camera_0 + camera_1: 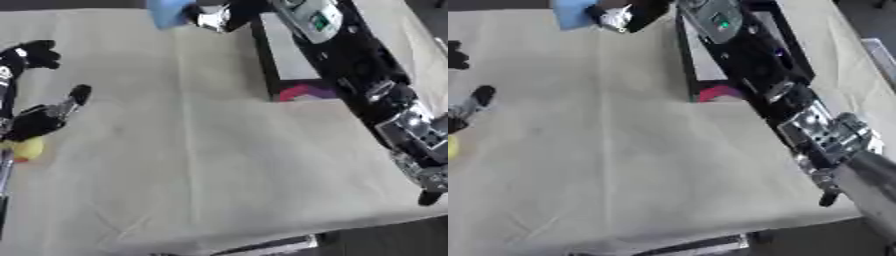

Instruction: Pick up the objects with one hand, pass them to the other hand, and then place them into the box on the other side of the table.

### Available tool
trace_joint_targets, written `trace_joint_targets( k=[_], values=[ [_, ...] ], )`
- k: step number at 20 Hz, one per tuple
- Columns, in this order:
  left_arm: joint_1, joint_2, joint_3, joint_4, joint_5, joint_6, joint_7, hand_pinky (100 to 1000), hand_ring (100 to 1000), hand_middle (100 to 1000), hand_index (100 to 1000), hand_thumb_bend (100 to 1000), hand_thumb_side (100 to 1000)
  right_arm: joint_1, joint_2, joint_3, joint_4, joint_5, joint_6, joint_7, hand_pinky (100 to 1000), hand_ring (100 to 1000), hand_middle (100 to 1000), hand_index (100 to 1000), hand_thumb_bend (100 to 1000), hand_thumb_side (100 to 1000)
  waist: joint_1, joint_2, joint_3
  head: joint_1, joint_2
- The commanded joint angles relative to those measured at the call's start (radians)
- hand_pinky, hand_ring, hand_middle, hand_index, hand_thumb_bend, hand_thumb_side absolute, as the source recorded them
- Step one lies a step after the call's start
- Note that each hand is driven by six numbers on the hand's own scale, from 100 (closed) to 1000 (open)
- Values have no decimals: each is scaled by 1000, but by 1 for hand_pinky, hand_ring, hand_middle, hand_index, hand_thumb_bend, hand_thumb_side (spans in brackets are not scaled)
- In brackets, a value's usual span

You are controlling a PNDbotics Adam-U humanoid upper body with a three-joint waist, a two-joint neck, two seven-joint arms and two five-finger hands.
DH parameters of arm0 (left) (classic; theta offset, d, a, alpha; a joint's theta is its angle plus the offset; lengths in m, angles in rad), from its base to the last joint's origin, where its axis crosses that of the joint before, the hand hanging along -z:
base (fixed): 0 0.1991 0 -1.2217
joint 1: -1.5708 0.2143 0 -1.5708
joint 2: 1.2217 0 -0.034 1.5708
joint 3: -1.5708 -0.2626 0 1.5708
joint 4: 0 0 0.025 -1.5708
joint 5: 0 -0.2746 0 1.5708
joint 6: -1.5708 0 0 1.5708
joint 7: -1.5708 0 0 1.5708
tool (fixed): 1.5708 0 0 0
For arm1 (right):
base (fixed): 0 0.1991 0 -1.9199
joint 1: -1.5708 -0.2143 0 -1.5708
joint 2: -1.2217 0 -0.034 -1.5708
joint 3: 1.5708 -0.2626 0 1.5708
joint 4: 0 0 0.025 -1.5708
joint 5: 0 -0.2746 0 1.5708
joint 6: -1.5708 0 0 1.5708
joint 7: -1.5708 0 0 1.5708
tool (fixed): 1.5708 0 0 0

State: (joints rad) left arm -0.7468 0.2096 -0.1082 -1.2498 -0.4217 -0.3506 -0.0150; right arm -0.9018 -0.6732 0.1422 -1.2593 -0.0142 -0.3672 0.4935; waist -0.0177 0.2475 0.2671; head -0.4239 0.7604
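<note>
At the table's far edge, the right hand point(210, 17) grips a blue object point(169, 12); no writing is legible.

1. The cloth-covered table point(201, 165) spreads before me, running from my left side across to the right.
2. My left hand point(39, 120) lies at the table's left edge, with a small round yellow object point(29, 148) just beside it, nearer to me.
3. My right arm point(385, 95) reaches along the right side toward the far edge.
4. The black-walled open box point(278, 70) sits far right, partly under that arm, with a pink design on its near wall.
5. My right hand point(214, 17) is at the far edge, touching a blue object point(168, 12) on its left.
</note>
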Motion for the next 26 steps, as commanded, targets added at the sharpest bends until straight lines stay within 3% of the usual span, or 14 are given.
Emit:
trace_joint_targets(
  k=[1,7,10,16,23,26],
  values=[
    [-19,98,19,-48,32,-5,-10,802,674,668,798,430,437,11,-105,-72,39,-9,25,-47,780,889,254,556,100,206,6,-26,0,-22,-22],
    [-5,232,66,-90,94,-2,-1,817,693,692,805,435,419,87,-209,-148,113,6,18,-119,780,894,254,560,100,209,13,-20,2,-60,-47],
    [4,281,86,-99,114,-1,25,820,700,701,811,442,404,128,-248,-173,132,10,7,-143,779,894,255,560,100,227,13,-16,2,-96,-79],
    [19,329,106,-110,126,-1,69,818,699,698,809,449,391,173,-287,-199,198,49,-18,-182,776,897,256,563,100,259,16,-12,5,-128,-119],
    [40,374,130,-108,134,7,105,817,700,693,806,452,379,199,-302,-186,278,172,-92,-203,767,891,266,561,100,352,19,-8,10,-127,-116],
    [51,393,145,-102,131,16,126,816,697,687,803,450,374,206,-307,-176,305,235,-126,-208,767,903,297,612,100,353,18,-8,13,-124,-109]
  ],
)
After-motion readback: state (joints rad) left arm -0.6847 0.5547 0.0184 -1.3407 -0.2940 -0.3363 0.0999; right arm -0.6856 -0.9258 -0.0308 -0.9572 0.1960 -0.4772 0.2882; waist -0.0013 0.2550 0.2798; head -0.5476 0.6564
